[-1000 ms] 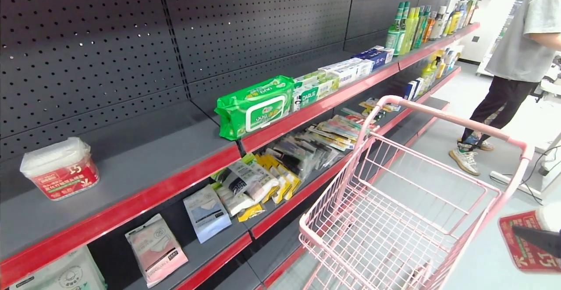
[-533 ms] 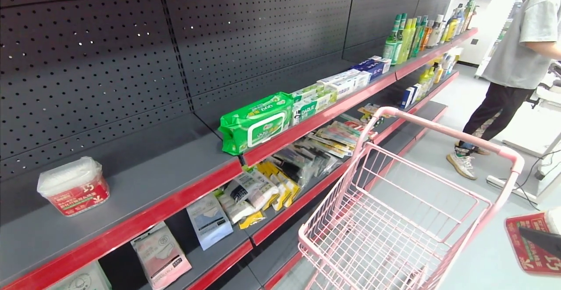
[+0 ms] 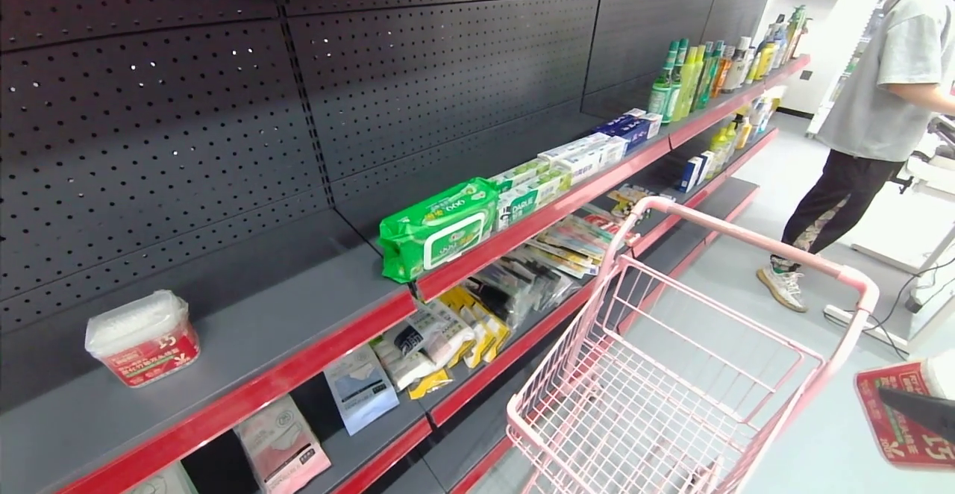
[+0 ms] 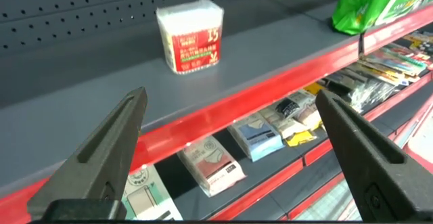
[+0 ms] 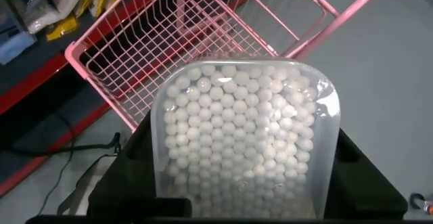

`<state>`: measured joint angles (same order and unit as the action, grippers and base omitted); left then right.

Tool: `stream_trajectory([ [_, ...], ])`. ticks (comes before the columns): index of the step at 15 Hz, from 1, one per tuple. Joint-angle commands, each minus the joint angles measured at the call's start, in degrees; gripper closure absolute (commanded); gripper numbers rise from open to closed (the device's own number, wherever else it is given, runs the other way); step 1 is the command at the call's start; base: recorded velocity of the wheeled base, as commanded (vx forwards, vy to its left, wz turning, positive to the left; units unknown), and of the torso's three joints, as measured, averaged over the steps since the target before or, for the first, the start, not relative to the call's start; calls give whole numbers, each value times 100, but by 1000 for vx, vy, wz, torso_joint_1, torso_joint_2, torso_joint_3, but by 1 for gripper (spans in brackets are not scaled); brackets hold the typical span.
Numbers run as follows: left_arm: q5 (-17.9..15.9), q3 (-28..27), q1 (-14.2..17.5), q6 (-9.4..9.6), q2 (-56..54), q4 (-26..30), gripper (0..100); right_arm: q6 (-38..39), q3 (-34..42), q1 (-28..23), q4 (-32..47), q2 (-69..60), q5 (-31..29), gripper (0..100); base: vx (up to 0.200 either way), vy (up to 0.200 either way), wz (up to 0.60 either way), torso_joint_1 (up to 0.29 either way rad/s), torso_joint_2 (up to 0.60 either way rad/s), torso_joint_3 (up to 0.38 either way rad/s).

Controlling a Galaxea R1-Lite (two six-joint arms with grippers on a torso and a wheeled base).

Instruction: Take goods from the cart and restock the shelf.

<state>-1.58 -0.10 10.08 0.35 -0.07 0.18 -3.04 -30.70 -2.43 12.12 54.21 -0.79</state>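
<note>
- So the right gripper (image 5: 247,183) was pinching a swab tub (image 5: 247,129), one dark finger on each side. The clear lid, packed with white cotton tips, faced the wrist camera.
- From the head view, that tub sat at the robot's far right, red label showing. It was held out past the handle end of the pink cart (image 3: 746,240), not over the basket and well apart from the shelf (image 3: 246,322).
- The left gripper (image 4: 233,163) had its fingers spread wide with nothing between them. It hung in front of the shelf's red front edge.
- A second swab tub (image 3: 142,337) stood upright on the grey shelf board, over toward the robot's left, with bare board around it.
- Further along the same board lay a green wipes pack (image 3: 439,227), right at the front edge, with toothpaste boxes (image 3: 531,189) just beside it on the far side.
- One level down, mask packs (image 3: 362,388) lay flat in a loose row.
</note>
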Motion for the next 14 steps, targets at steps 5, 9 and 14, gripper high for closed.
stream_trajectory([
  [5,0,1,3,0,7,-1,0,-48,20,5,-8,134,9,100,0,0,0,160,-352,-190],
  [9,0,1,3,0,7,-1,0,-57,73,-21,-34,134,18,100,0,0,0,73,-164,-81],
  [14,0,1,3,0,7,-1,0,-48,99,-21,-43,142,18,100,0,0,600,6,0,0],
])
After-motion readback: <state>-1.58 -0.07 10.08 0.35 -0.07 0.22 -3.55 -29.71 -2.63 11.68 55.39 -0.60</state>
